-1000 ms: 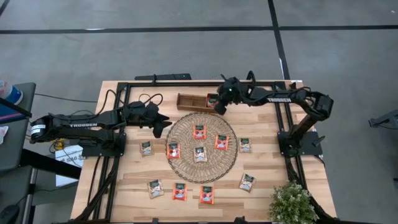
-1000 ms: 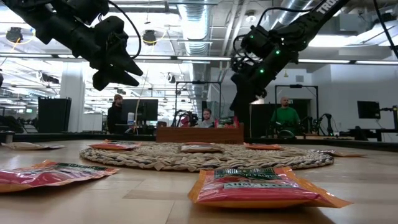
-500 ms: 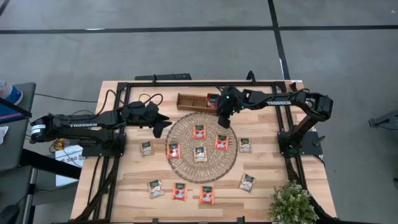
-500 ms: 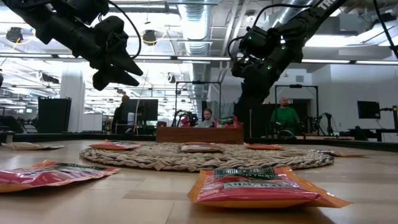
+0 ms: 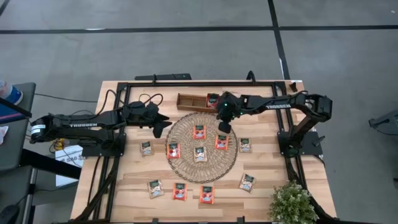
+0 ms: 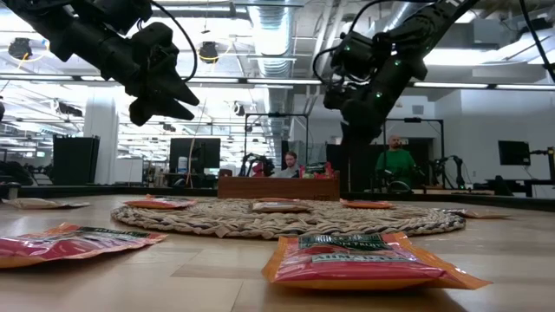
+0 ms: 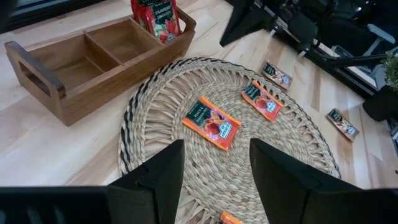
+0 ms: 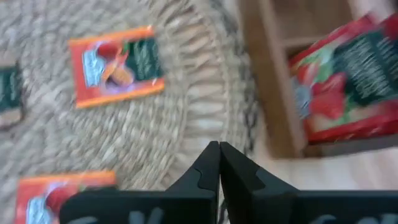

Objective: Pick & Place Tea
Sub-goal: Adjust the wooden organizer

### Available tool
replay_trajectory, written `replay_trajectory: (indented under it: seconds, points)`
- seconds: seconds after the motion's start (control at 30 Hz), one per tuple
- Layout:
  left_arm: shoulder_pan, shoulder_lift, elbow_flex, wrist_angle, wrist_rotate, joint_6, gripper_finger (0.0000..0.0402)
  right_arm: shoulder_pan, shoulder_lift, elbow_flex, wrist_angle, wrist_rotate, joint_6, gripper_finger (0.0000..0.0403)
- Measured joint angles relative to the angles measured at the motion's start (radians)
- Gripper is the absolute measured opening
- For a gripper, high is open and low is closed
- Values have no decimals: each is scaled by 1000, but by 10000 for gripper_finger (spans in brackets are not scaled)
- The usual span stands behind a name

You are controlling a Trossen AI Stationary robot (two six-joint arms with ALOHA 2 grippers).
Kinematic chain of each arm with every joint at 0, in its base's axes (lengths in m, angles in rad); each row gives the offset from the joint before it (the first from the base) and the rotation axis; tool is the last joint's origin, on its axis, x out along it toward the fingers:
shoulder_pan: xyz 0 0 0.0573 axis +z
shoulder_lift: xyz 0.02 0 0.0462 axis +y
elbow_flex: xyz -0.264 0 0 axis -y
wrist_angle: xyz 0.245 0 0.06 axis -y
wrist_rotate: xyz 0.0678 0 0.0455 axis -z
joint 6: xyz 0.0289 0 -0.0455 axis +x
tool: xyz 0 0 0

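Tea sachets (image 5: 199, 154) lying flat, oblong, so with a long axis: four on the round mat (image 5: 186, 163), others on the table (image 5: 267, 155), red ones standing in the wooden tray (image 5: 193, 101). Right gripper (image 5: 223, 127) pinched together, empty, above the mat's far edge near the tray. Left gripper (image 5: 163, 125) parted, raised beside the mat.

Right gripper (image 5: 222, 127) now closed, over mat (image 5: 186, 163).

tea sachets (image 5: 199, 154) on mat (image 5: 184, 167), tray (image 5: 189, 101) behind, plant (image 5: 291, 203) at table (image 5: 118, 199) corner
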Motion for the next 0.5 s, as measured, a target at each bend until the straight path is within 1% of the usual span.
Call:
replay_trajectory:
  seconds: [0.1,0.5]
  points:
    - [0,0,0,0,0,5,174,-6,0,0,35,19,1,2]
    - [0,0,0,0,26,6,174,-37,6,0,34,17,-15,0]
